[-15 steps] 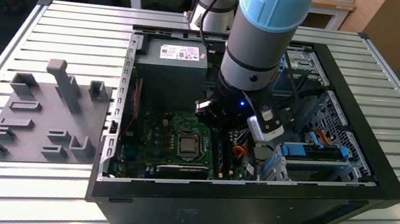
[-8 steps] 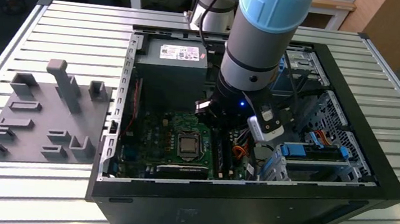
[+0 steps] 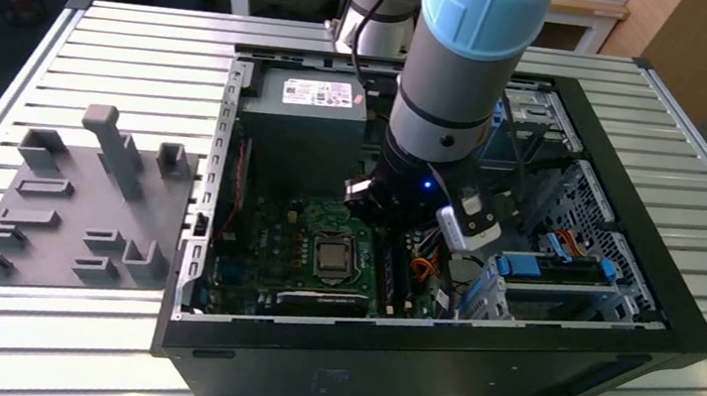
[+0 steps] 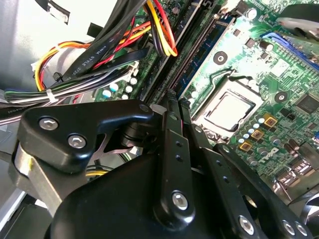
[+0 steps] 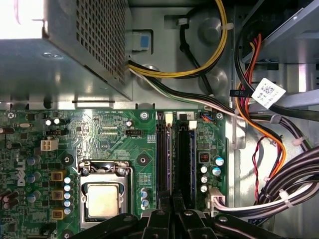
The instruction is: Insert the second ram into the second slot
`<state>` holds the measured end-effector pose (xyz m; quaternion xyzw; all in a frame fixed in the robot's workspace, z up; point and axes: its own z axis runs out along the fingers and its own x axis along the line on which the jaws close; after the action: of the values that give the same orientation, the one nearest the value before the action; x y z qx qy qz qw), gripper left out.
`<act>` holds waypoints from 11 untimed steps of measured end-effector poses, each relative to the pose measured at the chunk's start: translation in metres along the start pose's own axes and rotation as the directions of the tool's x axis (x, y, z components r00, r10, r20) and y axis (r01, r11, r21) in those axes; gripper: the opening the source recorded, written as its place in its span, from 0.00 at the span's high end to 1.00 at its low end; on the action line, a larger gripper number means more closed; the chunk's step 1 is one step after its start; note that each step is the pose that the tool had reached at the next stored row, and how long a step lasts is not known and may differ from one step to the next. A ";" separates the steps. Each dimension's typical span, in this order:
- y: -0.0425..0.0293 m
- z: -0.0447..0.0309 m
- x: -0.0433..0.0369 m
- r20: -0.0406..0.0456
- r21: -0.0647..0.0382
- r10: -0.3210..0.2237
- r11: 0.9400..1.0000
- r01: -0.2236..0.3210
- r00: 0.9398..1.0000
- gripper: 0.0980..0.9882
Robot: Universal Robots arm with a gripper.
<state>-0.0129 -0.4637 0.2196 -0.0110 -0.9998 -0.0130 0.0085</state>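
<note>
Exterior view: the black gripper (image 3: 393,225) is down inside the open black computer case (image 3: 662,293), over the green motherboard (image 3: 271,249). First wrist view: its fingertips (image 5: 172,209) are pressed together on the thin blue ram stick (image 5: 168,159) standing in its slot beside the silver processor socket (image 5: 103,196).

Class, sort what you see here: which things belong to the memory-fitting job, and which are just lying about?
Job: gripper, over the memory slots.
Lying about: grey fixture tray, power supply, cable bundle, processor socket, blue drive-bay clips.
</note>
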 end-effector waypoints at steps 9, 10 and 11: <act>0.0001 0.0010 0.0000 0.000 0.000 0.000 1.000 0.000 1.000 0.96; 0.0001 0.0010 0.0000 0.000 0.000 0.000 1.000 0.000 1.000 0.96; 0.0001 0.0010 0.0000 0.000 0.000 0.000 1.000 0.000 1.000 0.96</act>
<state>-0.0130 -0.4636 0.2186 -0.0110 -0.9998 -0.0130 0.0085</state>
